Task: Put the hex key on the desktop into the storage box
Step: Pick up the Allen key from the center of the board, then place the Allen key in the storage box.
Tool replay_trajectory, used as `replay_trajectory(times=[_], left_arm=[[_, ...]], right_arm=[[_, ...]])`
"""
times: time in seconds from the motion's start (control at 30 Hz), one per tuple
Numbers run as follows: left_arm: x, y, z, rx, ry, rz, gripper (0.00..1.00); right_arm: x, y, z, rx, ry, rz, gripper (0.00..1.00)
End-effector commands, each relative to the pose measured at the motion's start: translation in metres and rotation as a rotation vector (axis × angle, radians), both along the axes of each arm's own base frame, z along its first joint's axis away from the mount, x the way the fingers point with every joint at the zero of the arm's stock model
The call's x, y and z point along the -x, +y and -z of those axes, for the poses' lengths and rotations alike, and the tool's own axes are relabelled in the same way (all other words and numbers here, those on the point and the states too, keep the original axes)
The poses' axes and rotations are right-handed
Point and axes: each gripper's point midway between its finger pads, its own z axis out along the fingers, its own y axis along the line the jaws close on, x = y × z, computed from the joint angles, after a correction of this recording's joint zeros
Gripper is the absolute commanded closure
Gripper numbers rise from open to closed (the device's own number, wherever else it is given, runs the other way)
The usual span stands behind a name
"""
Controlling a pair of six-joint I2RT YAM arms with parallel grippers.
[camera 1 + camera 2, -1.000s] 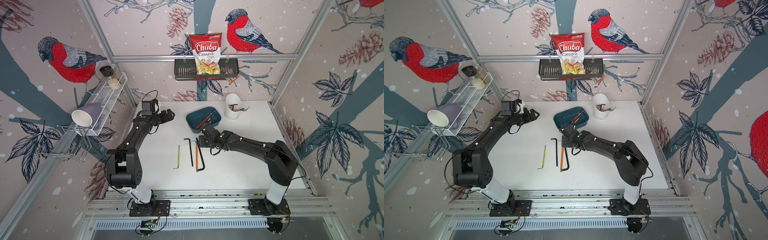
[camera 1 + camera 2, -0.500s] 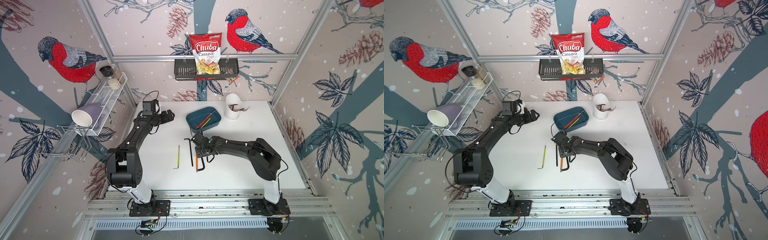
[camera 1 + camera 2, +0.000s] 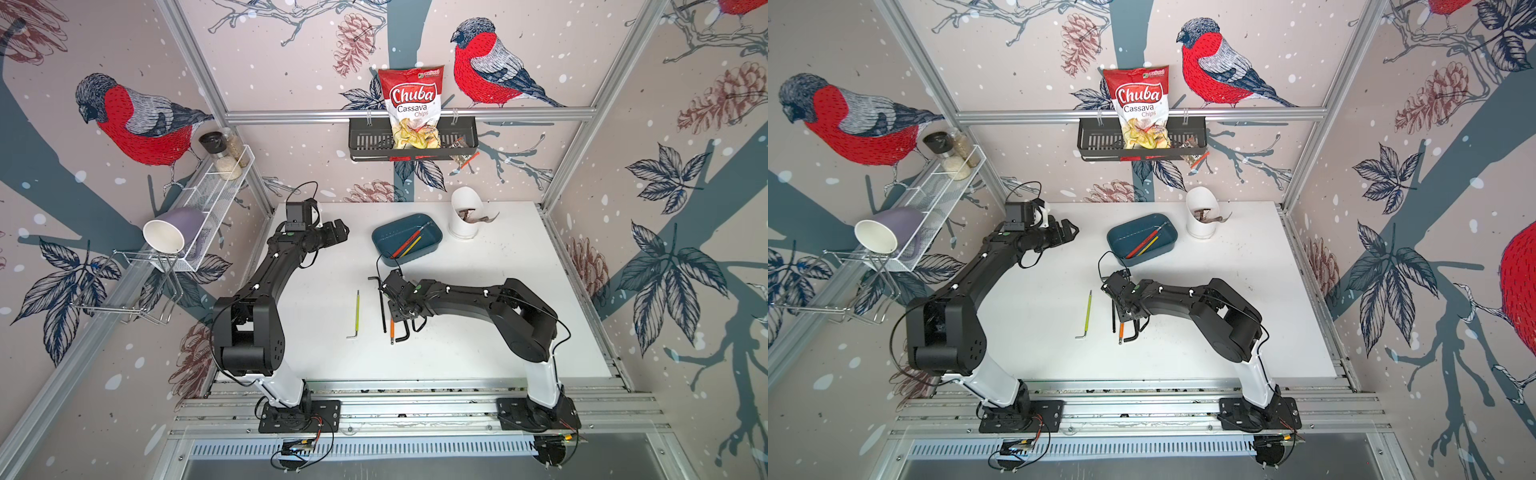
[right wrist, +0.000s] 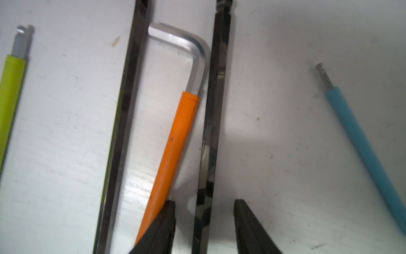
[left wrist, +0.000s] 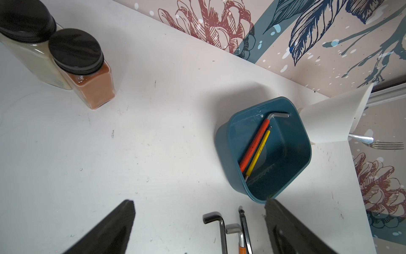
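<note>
The right gripper [image 4: 204, 201] sits low over the middle of the desktop [image 3: 478, 328], a large matte white tabletop. Its jaws are apart and straddle the ball-tipped black steel hex key [image 4: 214, 110]. White shows on both sides of the shaft, so nothing is clamped. This key lies flat, running near to far, just short of the storage box [image 3: 419, 255], a shallow teal-blue plastic tray farther back.

An orange-sleeved silver hex key [image 4: 175, 143] lies just left of it, its bent end close against the black shaft. One of the fingers [image 4: 162, 228] overlaps the orange sleeve. Farther left come a second black hex key [image 4: 123, 132] and, apart, a green-sleeved hex key [image 3: 356, 309]. On the right a blue-sleeved hex key [image 4: 362, 151] lies apart, hidden under the arm in both top views.

The box holds a red-sleeved hex key [image 5: 254, 145] and a yellow-sleeved hex key [image 5: 258, 154] side by side. A white cylindrical cup [image 3: 465, 220] stands just right of it.

The left gripper [image 3: 338, 230] hovers at the far left, jaws wide apart and empty. Two black-lidded jars [image 5: 83, 72] stand touching on the desktop.

The tabletop is scuffed and speckled and edged by aluminium rails. The walls carry paper with red-breasted birds and pine cones. A black perforated basket [image 3: 365, 143] on the far wall holds a red chips bag [image 3: 413, 99]. A white wire shelf [image 3: 216, 187] on the left wall carries a tipped lilac mug [image 3: 183, 224].
</note>
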Motion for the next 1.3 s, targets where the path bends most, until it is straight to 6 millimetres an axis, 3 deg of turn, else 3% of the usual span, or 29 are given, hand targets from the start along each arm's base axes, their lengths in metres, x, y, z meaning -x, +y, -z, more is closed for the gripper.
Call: replay_trajectory(times=[0.0,0.1,0.3,0.43,0.57,0.8,1.03,1.17,1.27], left_arm=[[-0.001,0.001,-0.004,-0.013,-0.014,0.003,0.04],[-0.002,0.001,-0.003,-0.014,-0.010,0.003,0.04],[-0.002,0.001,-0.002,-0.014,-0.009,0.003,0.04],[-0.001,0.001,0.001,-0.016,-0.002,0.003,0.04],[-0.001,0.000,0.002,-0.027,0.001,0.004,0.04],[-0.001,-0.002,-0.004,-0.026,-0.012,0.010,0.04],[0.000,-0.003,-0.009,-0.019,-0.025,0.016,0.04],[0.001,-0.004,-0.010,-0.010,-0.027,0.019,0.04],[0.001,-0.006,-0.011,-0.002,-0.028,0.025,0.04]], right_arm=[[0.010,-0.015,0.020,0.055,0.052,0.018,0.66],[0.013,-0.021,0.024,0.067,0.059,0.023,0.77],[0.016,-0.027,0.013,0.026,0.055,0.036,0.98],[0.015,-0.029,0.001,-0.028,0.055,0.040,1.00],[0.005,-0.030,-0.030,-0.087,0.012,0.028,1.00],[-0.030,-0.019,-0.106,-0.229,-0.096,-0.035,1.00],[-0.090,-0.010,-0.150,-0.368,-0.163,-0.095,1.00],[-0.140,-0.017,-0.153,-0.403,-0.115,0.045,1.00],[-0.163,-0.009,-0.155,-0.500,-0.072,0.113,1.00]])
